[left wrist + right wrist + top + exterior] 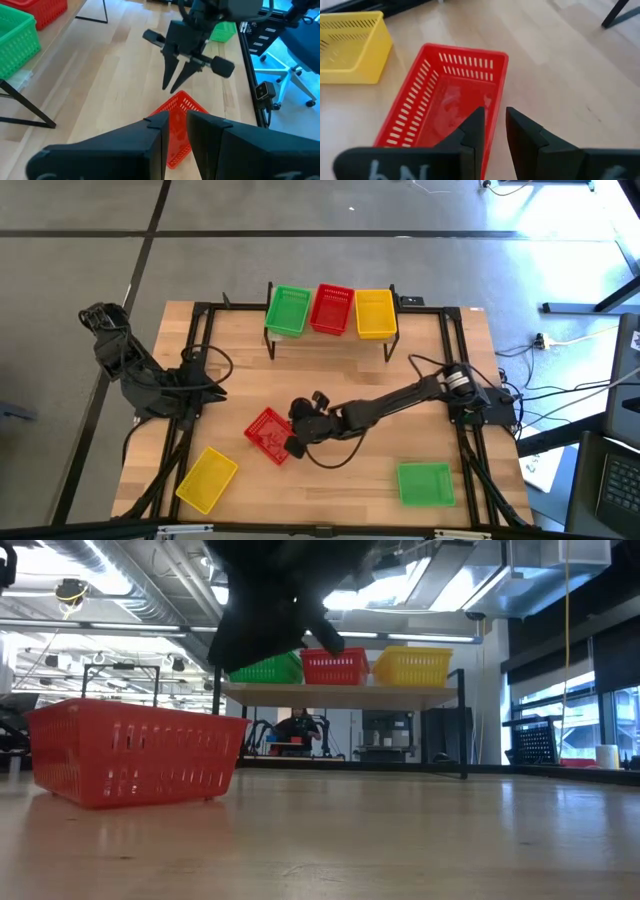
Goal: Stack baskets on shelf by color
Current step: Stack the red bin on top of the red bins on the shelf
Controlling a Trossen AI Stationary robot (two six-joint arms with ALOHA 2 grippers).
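Basket (pixel 445 107) (red) rim sits below right gripper (pixel 492 131) fingers.

shelf (pixel 330 338) at far table edge, wooden top, black legs | on it in a row: green basket (pixel 288 311), red basket (pixel 332 309), yellow basket (pixel 375 313) | loose on table: red one (pixel 268 435) mid-front, skewed; yellow one (pixel 207 478) front left, skewed; green one (pixel 425 483) front right

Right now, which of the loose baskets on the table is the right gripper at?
The red basket, mid-table: the right gripper is above its rim. The yellow basket and green basket lie apart near the front edge.
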